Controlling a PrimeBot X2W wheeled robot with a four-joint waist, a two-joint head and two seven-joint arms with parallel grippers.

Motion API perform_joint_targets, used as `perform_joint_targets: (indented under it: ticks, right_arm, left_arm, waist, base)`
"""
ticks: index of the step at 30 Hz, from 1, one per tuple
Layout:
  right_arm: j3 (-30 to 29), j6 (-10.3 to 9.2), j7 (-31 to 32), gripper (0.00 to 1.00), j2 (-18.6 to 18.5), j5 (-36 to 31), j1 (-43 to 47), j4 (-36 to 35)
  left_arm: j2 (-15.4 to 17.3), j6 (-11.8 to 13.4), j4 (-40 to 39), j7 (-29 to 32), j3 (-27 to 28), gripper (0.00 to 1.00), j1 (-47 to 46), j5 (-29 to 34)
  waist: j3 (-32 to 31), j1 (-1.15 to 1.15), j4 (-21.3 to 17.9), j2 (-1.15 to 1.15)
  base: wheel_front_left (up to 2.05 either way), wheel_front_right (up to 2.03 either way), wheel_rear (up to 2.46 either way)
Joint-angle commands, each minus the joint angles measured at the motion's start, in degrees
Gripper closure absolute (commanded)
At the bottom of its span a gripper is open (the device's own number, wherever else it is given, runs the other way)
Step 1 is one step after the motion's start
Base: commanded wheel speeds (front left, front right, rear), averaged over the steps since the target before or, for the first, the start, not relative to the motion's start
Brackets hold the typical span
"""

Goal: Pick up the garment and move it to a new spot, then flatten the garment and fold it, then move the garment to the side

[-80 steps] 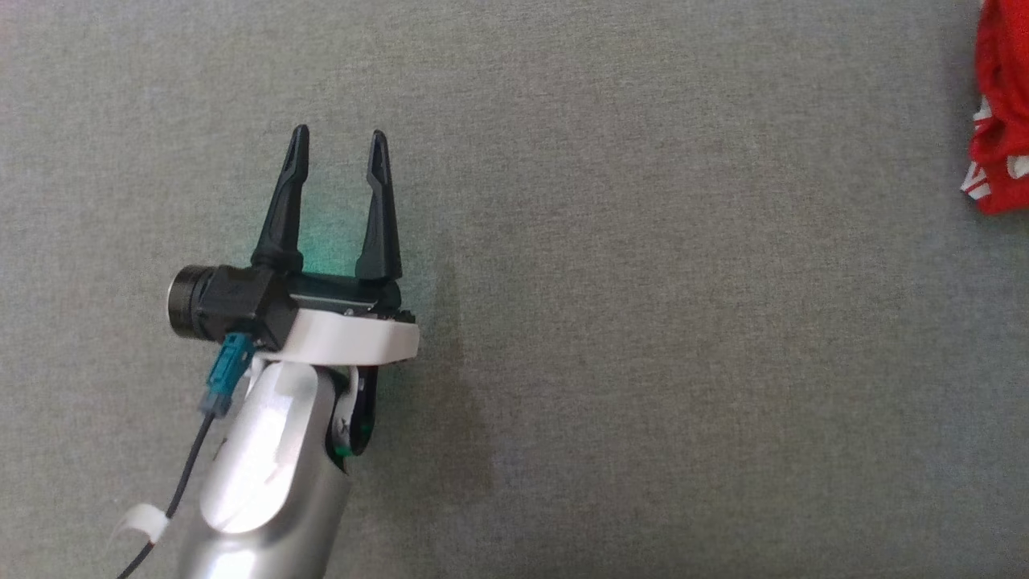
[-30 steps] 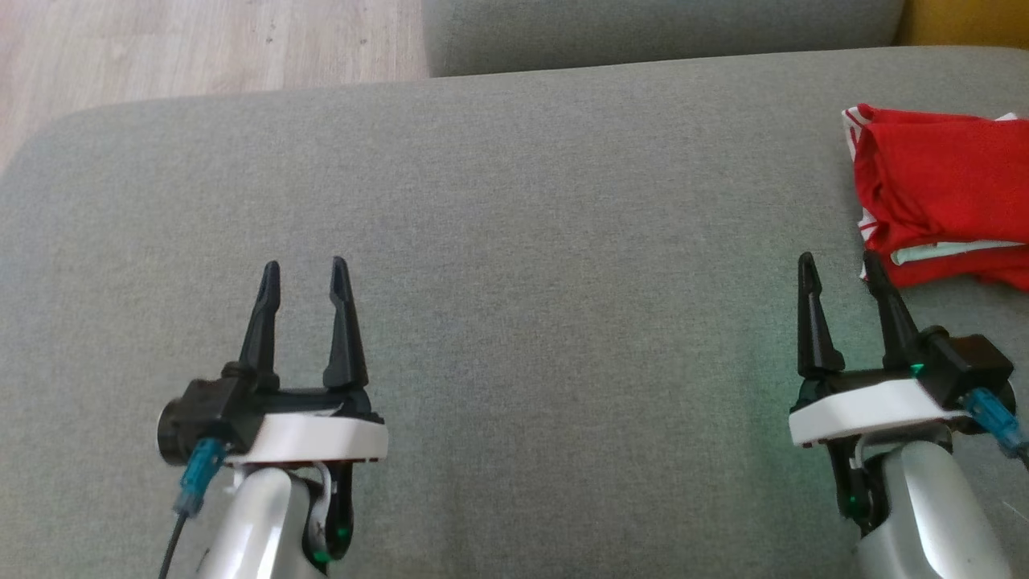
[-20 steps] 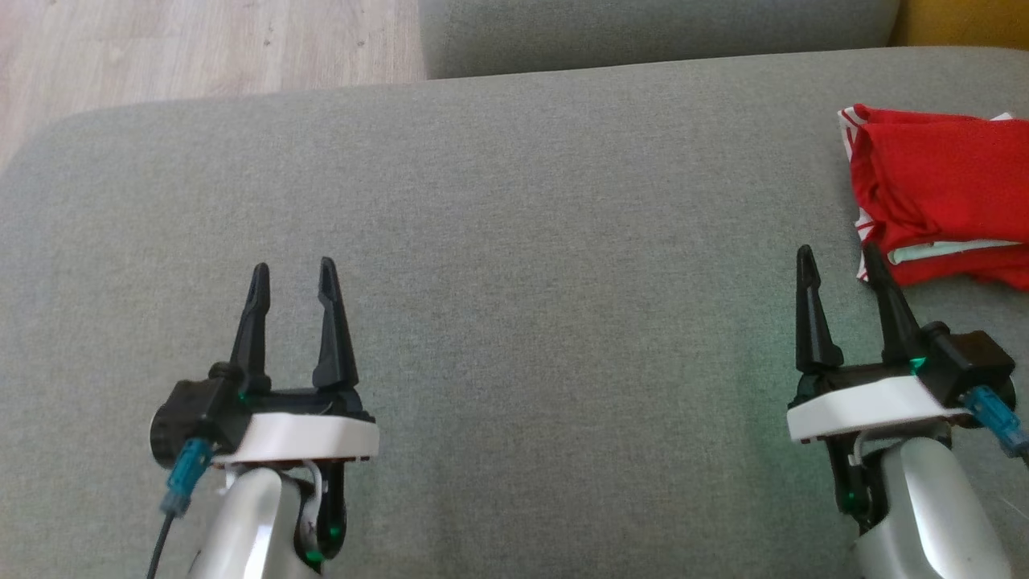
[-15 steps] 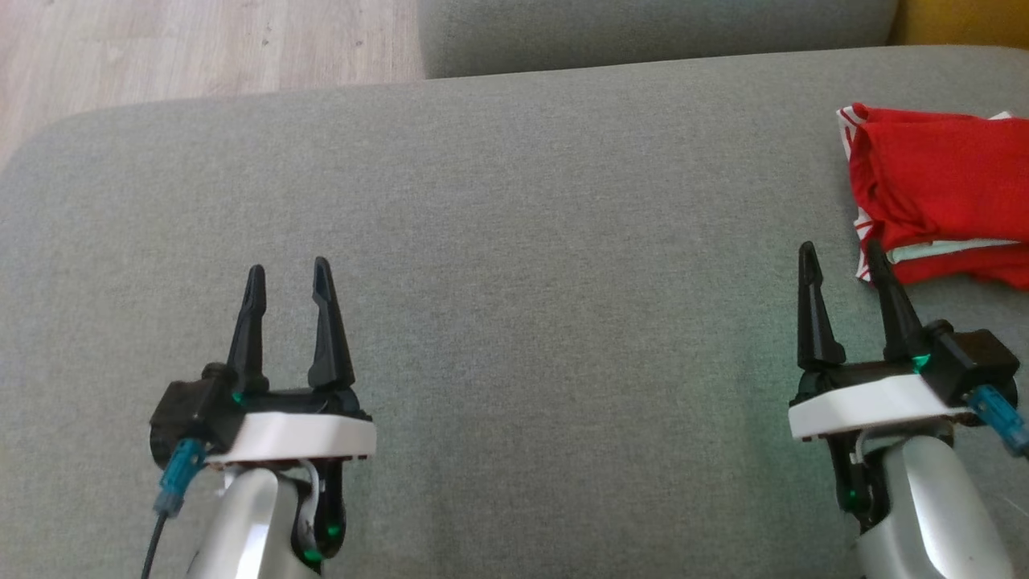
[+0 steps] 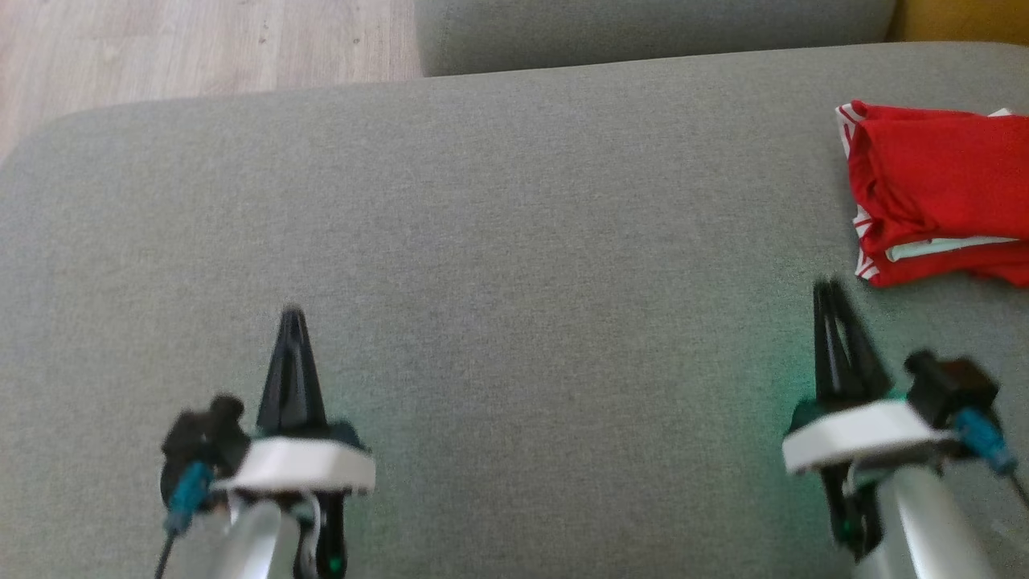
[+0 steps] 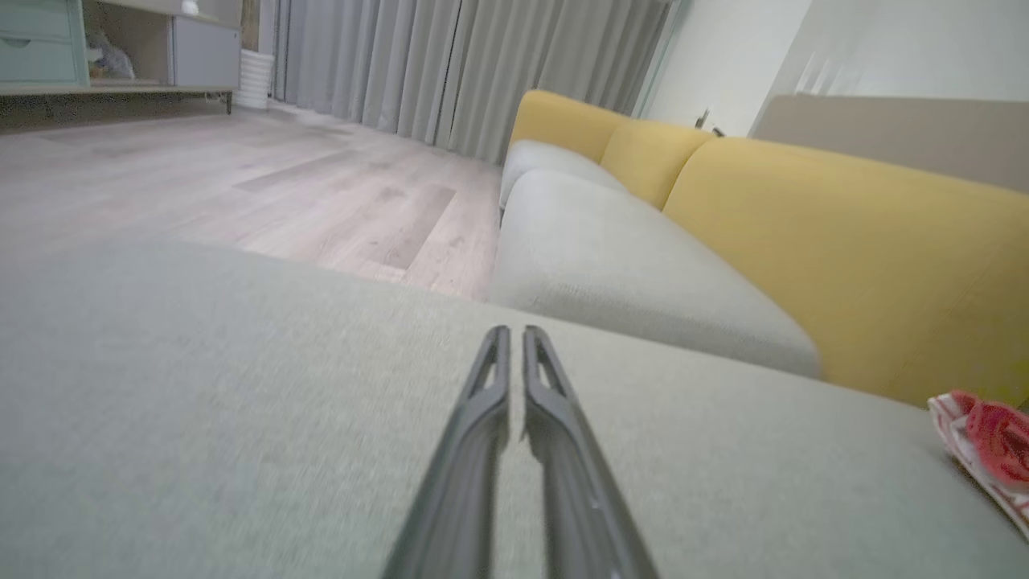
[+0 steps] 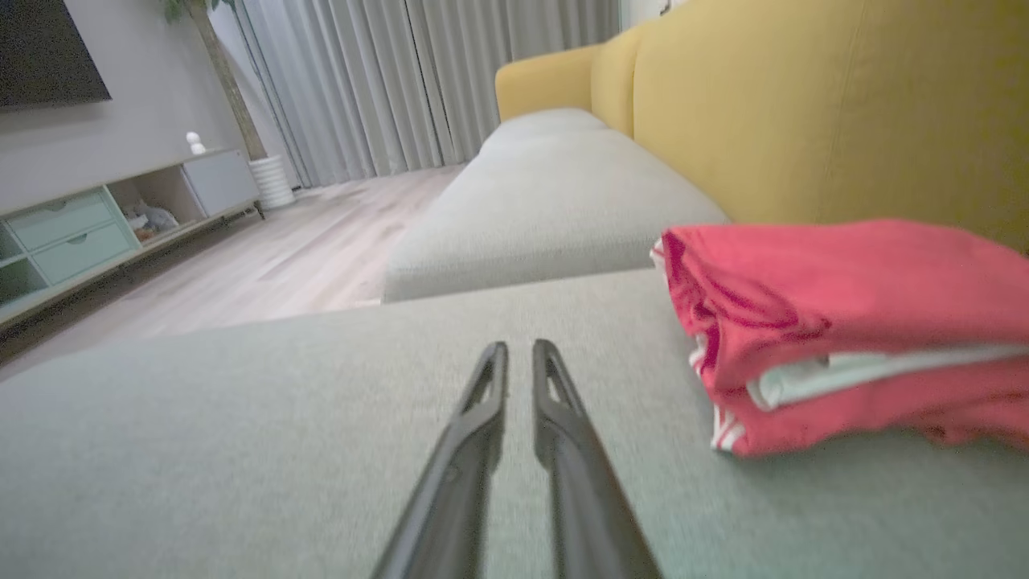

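The garment (image 5: 940, 205) is a folded red bundle with white stripes, lying at the right edge of the grey sofa cushion (image 5: 514, 241). My right gripper (image 5: 826, 289) hovers just left of and below it, fingers drawn together with nothing between them. The right wrist view shows the garment (image 7: 836, 338) to the right of the right gripper (image 7: 518, 347), apart from it. My left gripper (image 5: 292, 318) is shut and empty over bare cushion at the lower left. In the left wrist view the left gripper (image 6: 513, 334) points across the cushion, with the garment (image 6: 985, 438) far right.
A second grey seat cushion (image 5: 643, 32) lies beyond the near one, with a yellow backrest (image 7: 804, 104) to the right. Wooden floor (image 5: 201, 40) begins past the cushion's far left edge. A low cabinet (image 7: 96, 225) stands across the room.
Both grippers have gone from open to shut, empty, and have drawn back slightly toward the bottom of the head view. The garment has stayed in place.
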Motion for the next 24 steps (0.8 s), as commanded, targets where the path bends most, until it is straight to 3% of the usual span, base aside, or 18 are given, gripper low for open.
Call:
perform_joint_targets:
  ticks: [1,24]
  right_arm:
    - [-0.03,0.0,0.12,1.0,-0.01,0.64,-0.06,-0.19]
    - [-0.97,-0.01,3.61,1.0,-0.2,15.45,0.4,-1.1]
  left_arm:
    - [0.01,-0.08,-0.17,0.13,0.1,1.0,-0.04,-0.54]
    - [0.36,-1.79,-0.82,3.57,2.81,1.0,0.58,-12.9]
  waist:
    - [-0.05,0.0,-0.01,0.0]
    - [-1.4,0.0,-0.2,0.0]
  base:
    - [0.0,0.0,0.0]
    - [0.0,0.0,0.0]
